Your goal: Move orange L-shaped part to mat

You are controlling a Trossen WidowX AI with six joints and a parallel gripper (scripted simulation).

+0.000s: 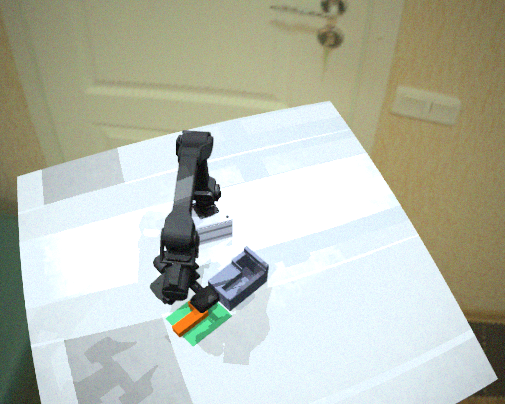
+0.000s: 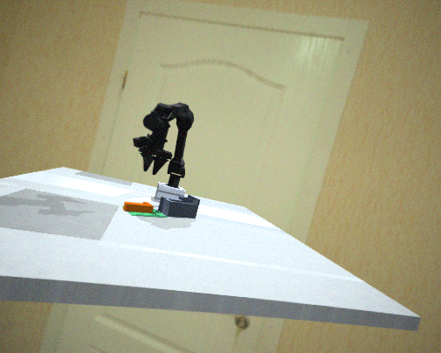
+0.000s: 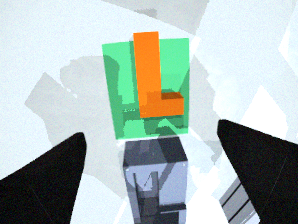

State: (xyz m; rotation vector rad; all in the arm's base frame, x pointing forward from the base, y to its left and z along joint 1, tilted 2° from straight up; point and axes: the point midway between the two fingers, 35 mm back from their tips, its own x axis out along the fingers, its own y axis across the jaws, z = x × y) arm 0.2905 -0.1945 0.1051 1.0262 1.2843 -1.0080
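The orange L-shaped part (image 1: 189, 320) (image 2: 138, 206) (image 3: 149, 72) lies flat on the green mat (image 1: 210, 322) (image 2: 155, 214) (image 3: 116, 90), its long arm pointing away from the tray. The grey tray (image 1: 238, 277) (image 2: 179, 207) (image 3: 136, 156) stands right beside the mat, and its pocket is empty. My gripper (image 1: 185, 299) (image 2: 153, 168) (image 3: 152, 132) is open and holds nothing. It hangs well above the mat and the tray's near end, clear of the part. In the wrist view the two dark fingers stand wide apart, on either side of the tray.
The arm's white base block (image 1: 213, 230) (image 2: 168, 190) (image 3: 236, 209) stands just behind the tray. The white table top ends in open edges on all sides. A door and walls are behind the table.
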